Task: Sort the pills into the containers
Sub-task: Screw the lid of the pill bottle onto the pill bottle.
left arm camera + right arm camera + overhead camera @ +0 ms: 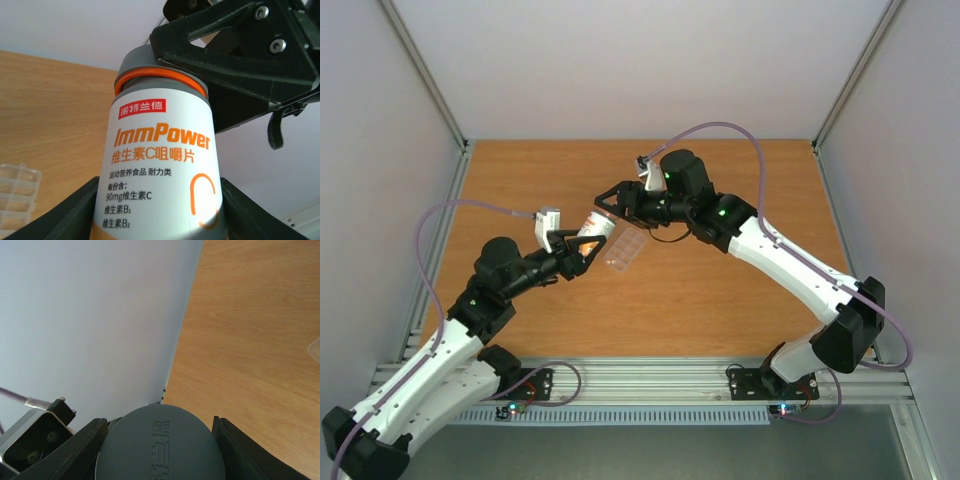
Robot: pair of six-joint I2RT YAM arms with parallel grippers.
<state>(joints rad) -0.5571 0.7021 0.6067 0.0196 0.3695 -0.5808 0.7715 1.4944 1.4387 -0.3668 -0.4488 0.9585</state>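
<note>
While left wrist reads label point(159, 165), overhead shows whole pill box point(626, 251).

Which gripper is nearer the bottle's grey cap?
Right. The right gripper clasps the grey cap; the left gripper holds the bottle lower down, on its body.

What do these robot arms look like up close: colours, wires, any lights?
The left arm and right arm have white shells with black joints and wrists. A lilac cable loops along each. Small green lights glow on them. The fingers are black and wedge-shaped.
</note>
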